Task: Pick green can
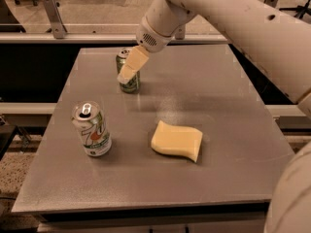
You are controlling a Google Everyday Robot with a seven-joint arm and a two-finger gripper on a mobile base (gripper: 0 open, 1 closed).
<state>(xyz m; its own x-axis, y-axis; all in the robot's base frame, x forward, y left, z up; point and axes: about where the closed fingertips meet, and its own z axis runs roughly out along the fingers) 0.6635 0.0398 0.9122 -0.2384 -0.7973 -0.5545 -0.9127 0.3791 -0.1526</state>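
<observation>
Nearest the camera, well in front of the gripper [129,70] and off to its left in the view, a white can [91,129] with a green-and-red logo is stood upright on the grey table [223,110]. Also in front of the gripper, but to its right in the view, a yellow sponge [176,141] is laid flat, apart from both cans. Farther back, the gripper is held low over the table and slanted down toward the left of the view. It is seen right against the green can [133,84], whose upper side and part of whose rim are covered by it. Whether the gripper is clenched or released cannot be told. The green can is stood upright just behind the gripper. From the gripper, the pale arm [228,13] is extended up and to the right. Beyond the gripper, a metal rail [87,37] is run along past the table's far edge.
</observation>
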